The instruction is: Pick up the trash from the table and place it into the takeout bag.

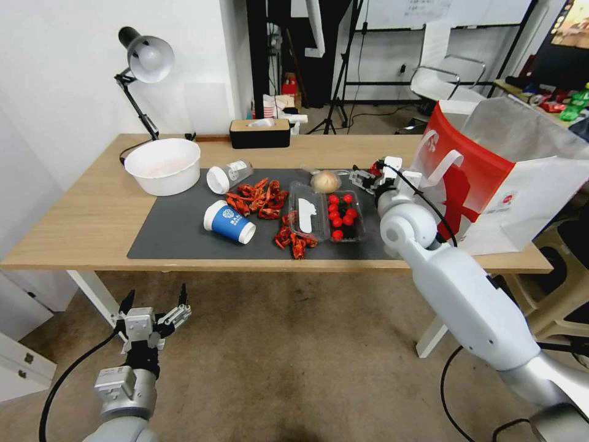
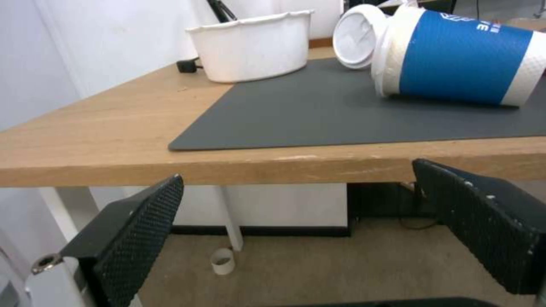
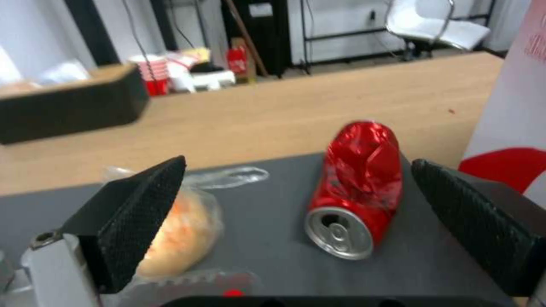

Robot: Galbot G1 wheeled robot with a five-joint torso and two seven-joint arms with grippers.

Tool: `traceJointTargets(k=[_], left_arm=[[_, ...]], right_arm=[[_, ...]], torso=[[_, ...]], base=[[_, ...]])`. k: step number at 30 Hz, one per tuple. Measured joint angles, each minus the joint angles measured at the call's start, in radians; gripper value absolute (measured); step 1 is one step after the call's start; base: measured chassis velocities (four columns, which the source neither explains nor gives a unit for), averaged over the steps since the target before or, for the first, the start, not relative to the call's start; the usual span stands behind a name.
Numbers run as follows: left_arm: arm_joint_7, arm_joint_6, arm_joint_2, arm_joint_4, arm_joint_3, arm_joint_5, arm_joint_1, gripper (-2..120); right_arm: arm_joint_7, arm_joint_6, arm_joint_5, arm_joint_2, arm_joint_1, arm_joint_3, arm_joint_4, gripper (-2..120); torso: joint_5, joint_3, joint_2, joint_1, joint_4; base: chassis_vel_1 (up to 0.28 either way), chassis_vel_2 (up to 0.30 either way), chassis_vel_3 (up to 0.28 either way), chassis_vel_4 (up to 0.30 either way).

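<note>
Right gripper [image 3: 296, 230] is held spread over the counter [image 1: 80, 221] mat, crushed red can [image 3: 355, 192] just ahead between its fingers, long axis pointing away, takeout bag [image 1: 491, 178] alongside. Left gripper [image 1: 154, 307] parked low, spread.

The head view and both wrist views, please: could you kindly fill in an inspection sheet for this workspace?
Surface: light-wood table with dark grey mat.
Job's things: blue paper cup and clear white-lidded cup on their sides; white bowl upright; crushed red can beside wrapped bun; red-and-white paper bag at right end.
Clutter: red shell scraps; clear tray of cherry tomatoes.
Grippers: left tool open, below the table's edge; right tool open over the can.
Cables: black lead along left arm.
Surroundings: desk lamp, tissue box.
</note>
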Motion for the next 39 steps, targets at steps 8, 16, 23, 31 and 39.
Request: traceJointTargets(k=[8, 16, 23, 31, 39], left_arm=[[0.003, 0.0, 0.003, 0.001, -0.004, 0.0, -0.001, 100], [0.009, 0.0, 0.005, 0.002, -0.006, -0.001, 0.0, 100], [0.009, -0.002, 0.007, 0.002, -0.003, -0.01, 0.002, 100], [0.009, -0.004, 0.008, -0.016, -0.001, -0.016, 0.014, 100], [0.009, -0.007, 0.012, -0.016, -0.003, -0.018, 0.016, 100]], right_arm=[[0.028, -0.025, 0.005, 0.04, 0.068, -0.023, -0.124, 100], [0.044, -0.042, 0.013, 0.093, 0.145, -0.049, -0.246, 100], [0.056, -0.051, 0.013, 0.113, 0.196, -0.086, -0.325, 100], [0.085, -0.075, 0.014, 0.141, 0.244, -0.095, -0.39, 100], [0.105, -0.095, 0.017, 0.172, 0.266, -0.096, -0.452, 100]], torso=[[-0.0001, 0.0, 0.0, 0.0, 0.0], [-0.0001, 0.0, 0.0, 0.0, 0.0001], [-0.0001, 0.0, 0.0, 0.0, 0.0], [0.0, 0.0, 0.0, 0.0, 0.0], [0.0, 0.0, 0.0, 0.0, 0.0]], base=[[0.0, 0.0, 0.0, 0.0], [0.0, 0.0, 0.0, 0.0], [0.0, 0.0, 0.0, 0.0], [0.0, 0.0, 0.0, 0.0], [0.0, 0.0, 0.0, 0.0]])
